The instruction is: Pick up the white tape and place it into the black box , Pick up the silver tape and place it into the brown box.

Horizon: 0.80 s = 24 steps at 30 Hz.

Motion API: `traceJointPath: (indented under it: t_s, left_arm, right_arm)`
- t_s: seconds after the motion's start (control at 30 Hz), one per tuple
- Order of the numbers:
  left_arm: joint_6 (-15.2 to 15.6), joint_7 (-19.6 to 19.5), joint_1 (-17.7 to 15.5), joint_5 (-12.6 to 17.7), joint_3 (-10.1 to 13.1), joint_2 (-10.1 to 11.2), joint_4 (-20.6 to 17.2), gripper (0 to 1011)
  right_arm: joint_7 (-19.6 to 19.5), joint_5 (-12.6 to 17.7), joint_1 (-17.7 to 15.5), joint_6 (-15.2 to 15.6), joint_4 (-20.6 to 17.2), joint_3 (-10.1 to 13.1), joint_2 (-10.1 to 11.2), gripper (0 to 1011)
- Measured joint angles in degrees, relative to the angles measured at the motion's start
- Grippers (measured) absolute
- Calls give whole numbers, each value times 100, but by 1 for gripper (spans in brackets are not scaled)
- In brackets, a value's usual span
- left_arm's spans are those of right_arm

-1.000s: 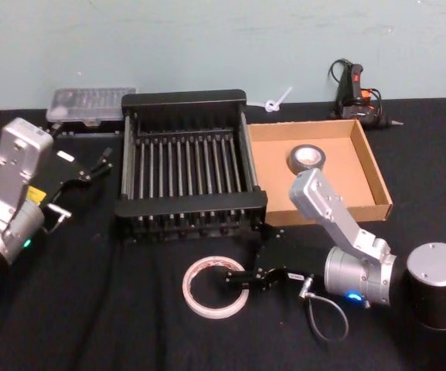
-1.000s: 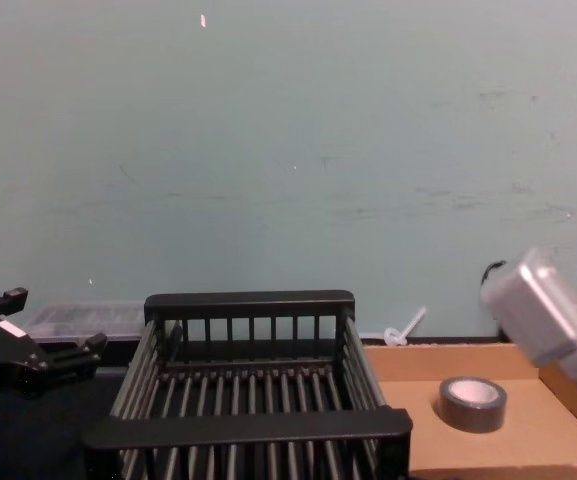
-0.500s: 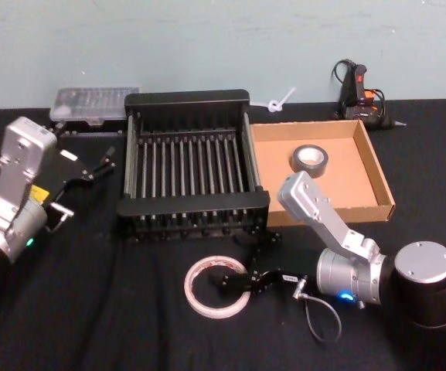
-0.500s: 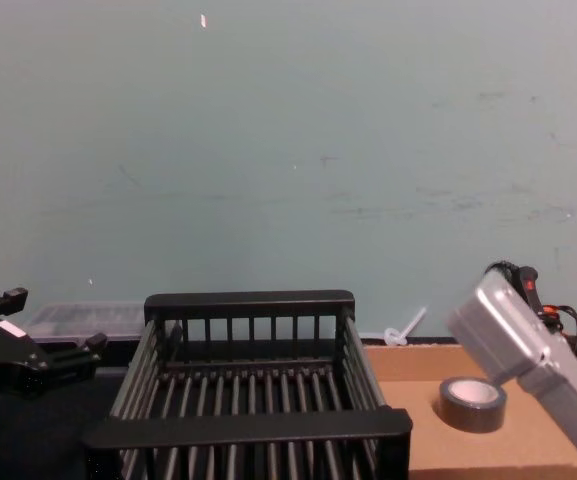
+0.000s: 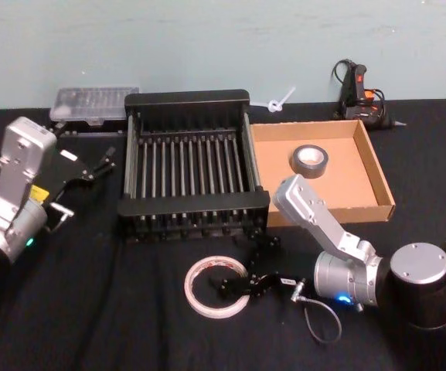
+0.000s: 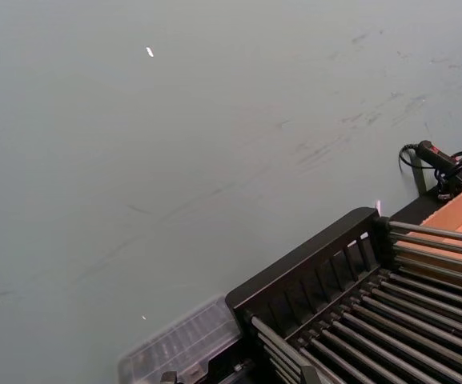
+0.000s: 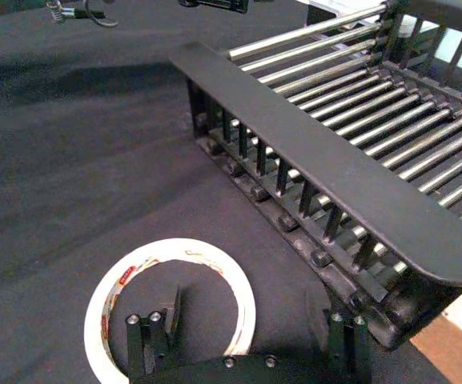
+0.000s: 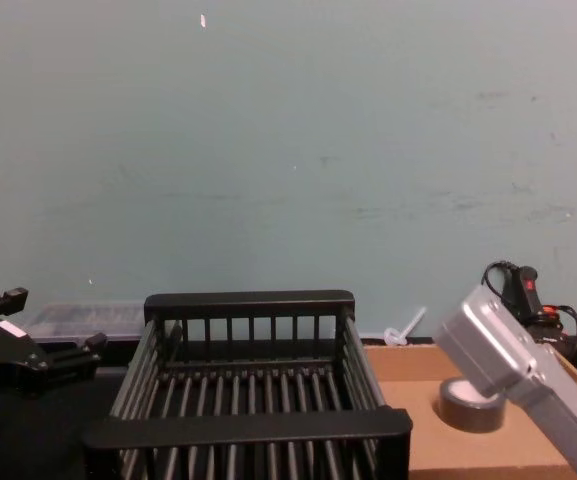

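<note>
The white tape (image 5: 216, 288) lies flat on the black tabletop (image 5: 114, 325), near the front edge and just in front of the black box (image 5: 190, 166). Its hole faces straight up, so its axis is vertical.

The right gripper (image 5: 238, 285) is low over the ring. Its fingers are spread wide. In the right wrist view, 1 finger (image 7: 146, 344) sits inside the ring's hole and the other (image 7: 343, 340) stands outside the ring, on the side toward the black box. The near band of the white tape (image 7: 170, 308) lies between the 2 fingers, so the jaws straddle the ring wall. Whether either finger touches the tape cannot be told.

Judgement: the pending move is a closure across the ring wall, then a lift and a short carry away from the front edge into the black box.

The silver tape (image 5: 309, 159) already rests on its flat side in the brown box (image 5: 373, 174), toward its far side.

The left gripper (image 5: 91, 166) is parked near the left edge of the tabletop, beside the black box, fingers apart and holding nothing. The right arm is the nearer 1.
</note>
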Motion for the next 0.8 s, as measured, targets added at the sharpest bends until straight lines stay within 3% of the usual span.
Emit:
traceJointPath:
  t_s: [0.8]
  left_arm:
    - [0,0,0,0,0,0,0,1001]
  right_arm:
    - [-33,-46,-50,-17,-10,-9,-8,1002]
